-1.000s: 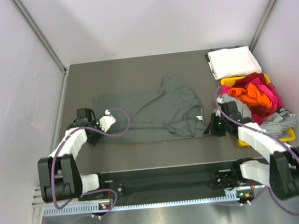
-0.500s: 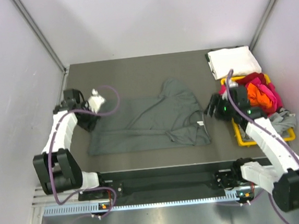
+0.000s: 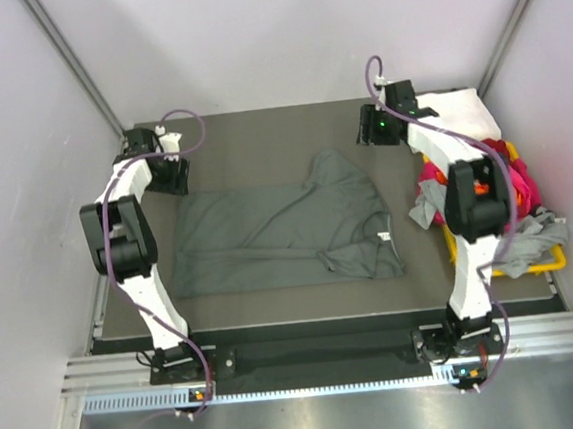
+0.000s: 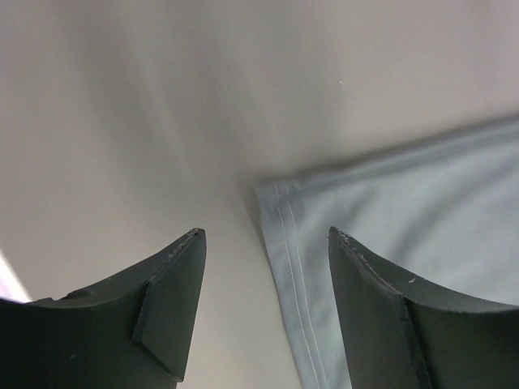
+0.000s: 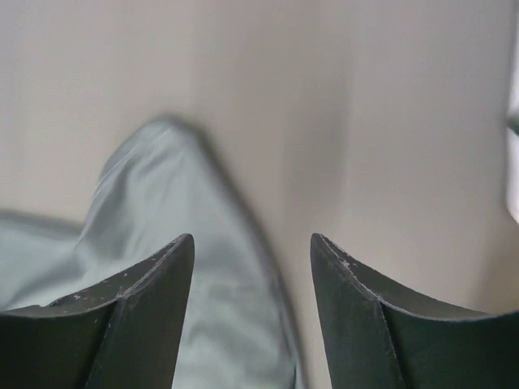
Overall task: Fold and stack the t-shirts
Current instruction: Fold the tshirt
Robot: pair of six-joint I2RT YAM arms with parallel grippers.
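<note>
Nearest, both arms are rising from their bases at the front edge of the table (image 3: 260, 137) and reaching out toward its far side. Just beyond the bases, the dark grey t-shirt (image 3: 278, 230) is lying spread out flat in the middle of the table, its collar end pointing right, with some creases and one sleeve sticking up toward the back. To the right, the yellow bin (image 3: 537, 268) is sitting at the table's edge, holding a loose heap of shirts: a light grey one (image 3: 535, 238) is spilling over the near rim and a pink and red bundle (image 3: 525, 184) is lying further back.

Farther out, the left gripper (image 3: 168, 175) is hovering at the shirt's far left corner. Its jaws are standing apart and holding nothing, with the hem corner (image 4: 280, 203) showing beneath the gap. The right gripper (image 3: 364, 129) is hanging above the bare table beyond the shirt's far right side, likewise spread and carrying nothing, with the sleeve (image 5: 162, 186) lying below it.

Farthest back, the folded white t-shirt (image 3: 463, 109) is resting in the far right corner.
</note>
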